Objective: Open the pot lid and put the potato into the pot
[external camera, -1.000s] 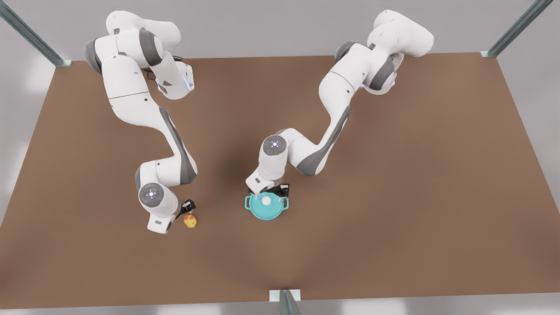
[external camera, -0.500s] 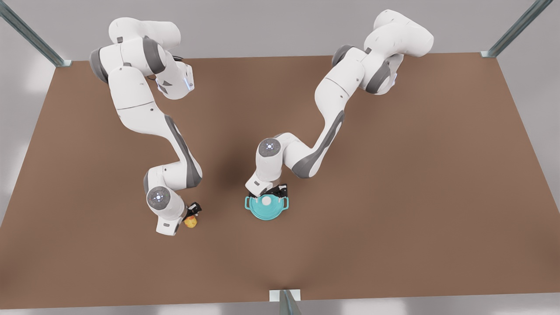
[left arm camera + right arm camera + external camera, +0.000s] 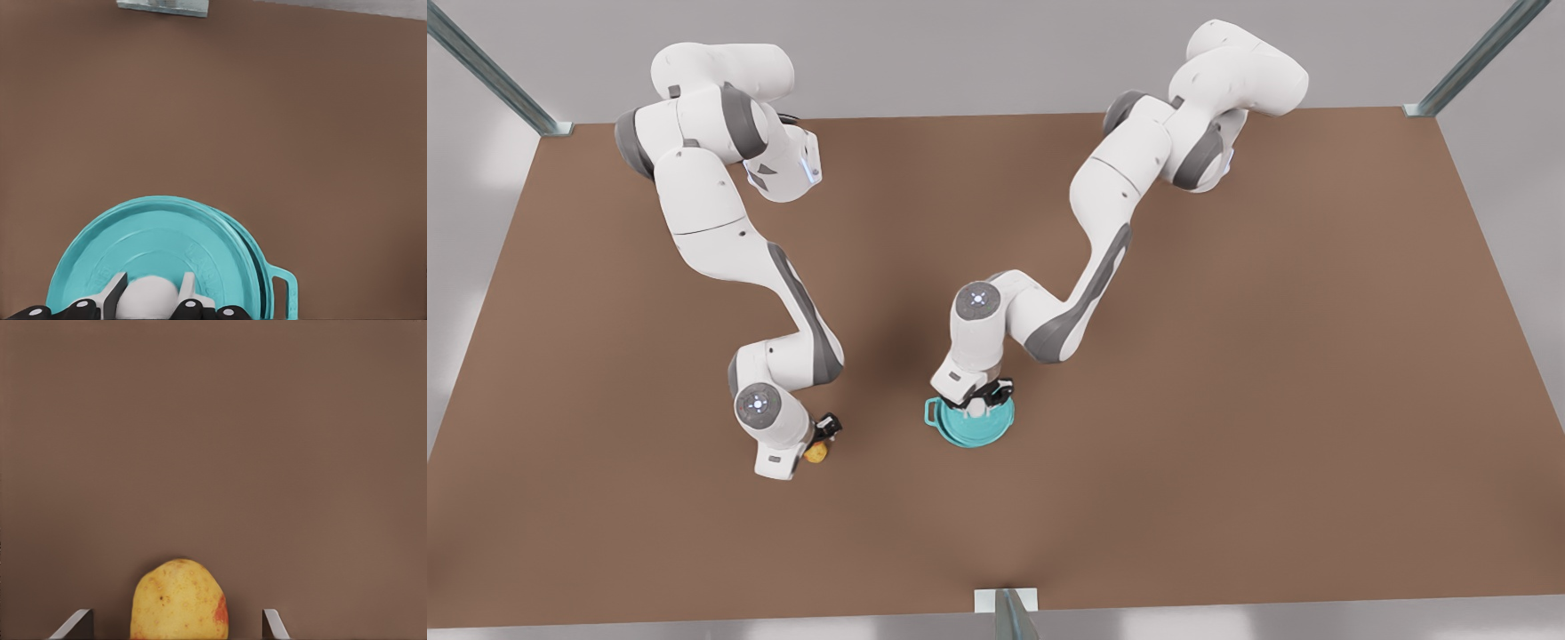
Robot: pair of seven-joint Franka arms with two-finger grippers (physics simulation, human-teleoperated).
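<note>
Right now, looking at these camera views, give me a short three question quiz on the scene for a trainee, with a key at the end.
1. True or false: the left hand has its fingers on either side of the white knob of the pot lid.
2. Which object sits between the right hand's spread fingers: A, the pot; B, the potato; C, the lid?
3. Fill in: in the front view, the potato lies toward the view's ____ of the pot.

Key:
1. True.
2. B; the fingers stand apart from the potato on both sides.
3. Left.
</note>
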